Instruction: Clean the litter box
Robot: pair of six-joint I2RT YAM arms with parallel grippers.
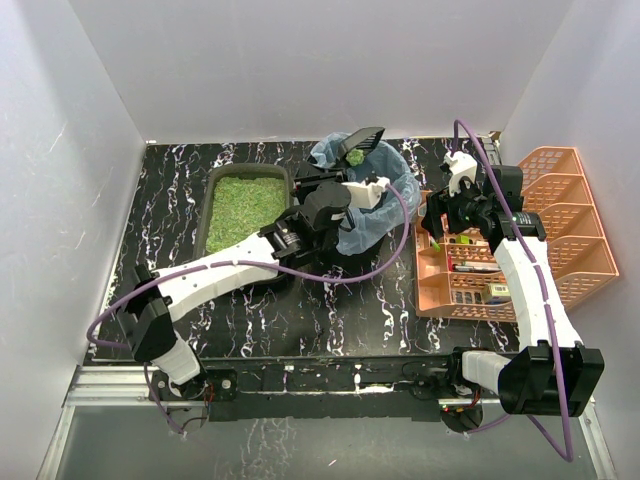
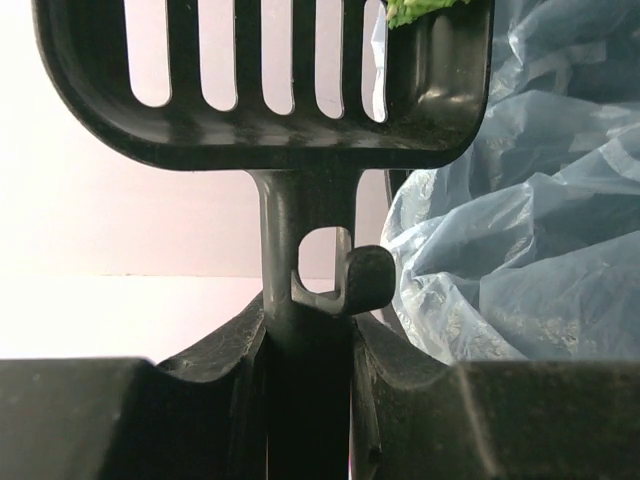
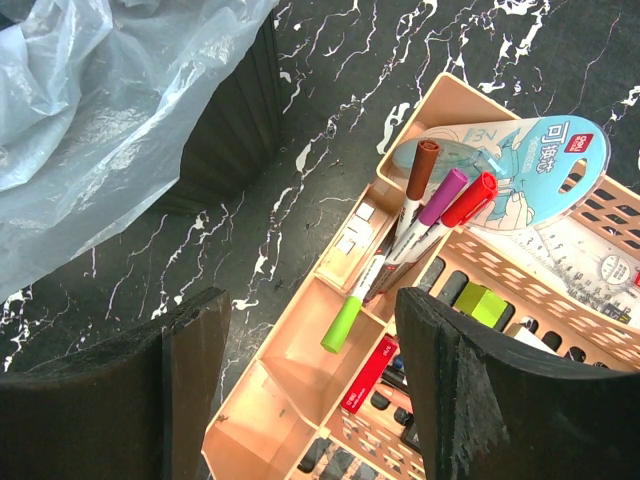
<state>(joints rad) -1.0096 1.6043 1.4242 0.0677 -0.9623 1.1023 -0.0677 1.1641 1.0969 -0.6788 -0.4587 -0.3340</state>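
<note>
Two robot arms are bolted to a metal rail (image 1: 105, 385). The left arm (image 1: 220, 272) and right arm (image 1: 525, 285) each have white link shells, black joint housings and a thin purple cable looping from the rail end to the wrist. The left gripper (image 2: 310, 400) and right gripper (image 3: 310, 370) have thick matt black fingers.

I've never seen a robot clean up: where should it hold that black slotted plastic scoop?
By the narrow flat handle of the black slotted plastic scoop, coming from the handle end, as the left pincer does. The wide slotted head carries a green clump and must stay free.
</note>
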